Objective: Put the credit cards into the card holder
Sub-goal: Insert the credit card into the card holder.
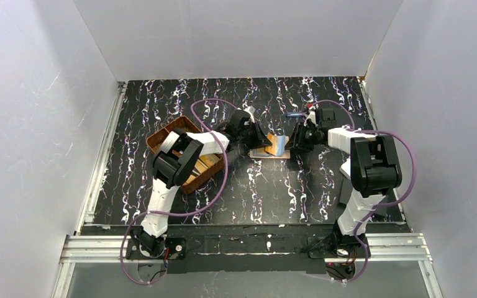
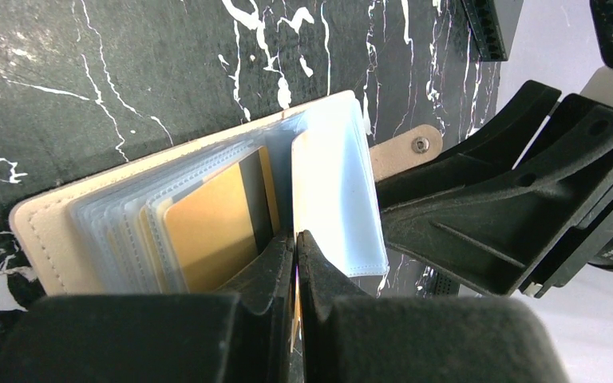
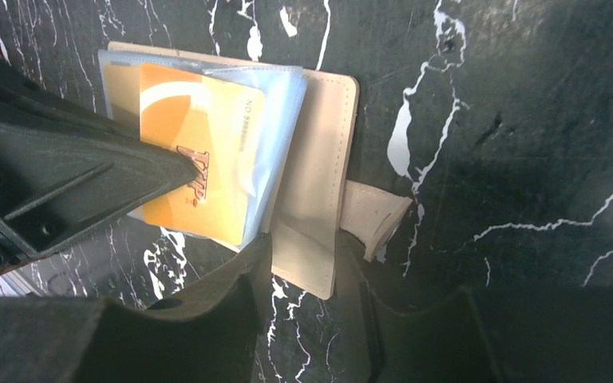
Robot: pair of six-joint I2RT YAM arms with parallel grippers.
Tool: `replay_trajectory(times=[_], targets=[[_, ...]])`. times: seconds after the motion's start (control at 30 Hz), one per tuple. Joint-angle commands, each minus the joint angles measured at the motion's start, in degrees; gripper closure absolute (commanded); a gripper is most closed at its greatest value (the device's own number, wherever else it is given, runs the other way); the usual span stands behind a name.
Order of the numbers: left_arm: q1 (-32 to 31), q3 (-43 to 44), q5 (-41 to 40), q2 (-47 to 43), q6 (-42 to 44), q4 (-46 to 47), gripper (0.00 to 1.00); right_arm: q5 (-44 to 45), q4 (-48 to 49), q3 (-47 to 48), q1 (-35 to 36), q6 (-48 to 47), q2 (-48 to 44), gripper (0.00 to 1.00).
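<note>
Mid-table, about halfway between near and far edges, the card holder is lying open, cream cover down, clear sleeves fanning upward. Both grippers are crowding over it in the top view, so little more than a gold and pale-blue patch is showing there.

Left gripper: fingers are pressing together at the fold, near the holder's spine. A thin sliver is showing between them; cannot tell whether it is a sleeve edge, a card edge or nothing. These fingers are also hiding the near end of a striped card, gold with a dark band along one side, sitting in the sleeve stack.

Right gripper: fingers are standing apart, straddling the cover's edge beside the snap tab and not pinching it.

From the right wrist, a printed card, orange-gold with a white arc and lettering, is lying against the sleeves, the left gripper's tip covering part of the print. Whether this is the striped card's other face cannot be told.

The tab is sticking out past the cover, slightly curled. Cover stitching is showing along the rim.

Toward the left edge, the left arm is hiding most of the brown tray; its contents are hard to make out.
</note>
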Motion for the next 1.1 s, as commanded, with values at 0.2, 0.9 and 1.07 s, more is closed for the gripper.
replay_trajectory(times=[0.2,0.9,1.07], targets=[[-0.01,-1.93,-3.30,-2.37,1.36,-4.59,1.00,-5.88,6.76,-8.32,-1.08,8.11,-7.53,0.58],[-0.01,-2.01,-2.20,-2.28,1.49,-5.31,1.00,-7.80,7.26,-4.82,-1.75,5.62,-0.32,0.77],[0.48,-2.74,-2.88,-3.17,2.76,-5.82,1.00,-5.29,6.51,-4.91,-1.80,5.14,0.19,0.99]])
